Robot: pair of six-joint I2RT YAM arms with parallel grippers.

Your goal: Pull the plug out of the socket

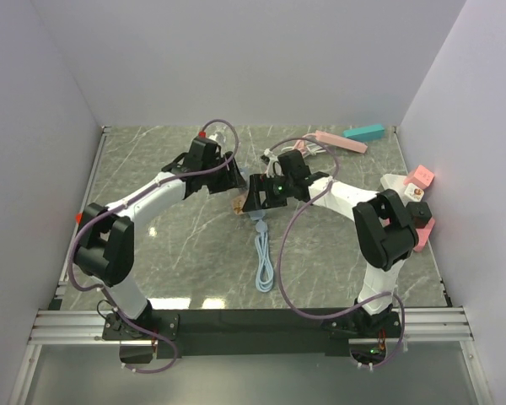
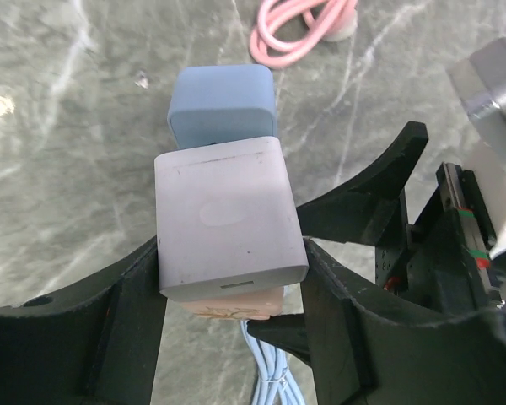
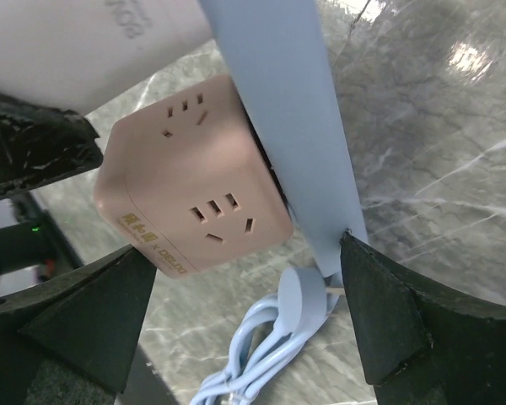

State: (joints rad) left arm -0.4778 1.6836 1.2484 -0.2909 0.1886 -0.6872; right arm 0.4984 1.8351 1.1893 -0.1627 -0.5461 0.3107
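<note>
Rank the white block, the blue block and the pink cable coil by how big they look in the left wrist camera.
1. white block, though it is nearest the camera.
2-3. blue block and pink cable coil look about alike, and the frame's edge crops the coil: unranked.

Grey veined marble tabletop (image 1: 194, 245), plain white walls (image 1: 236, 59) on three sides, soft glare patches

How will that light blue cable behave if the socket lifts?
The light blue cable lies in loose loops, so it is probably floppy and will trail. It looks thin, likely too light to resist the pink cube socket.
</note>
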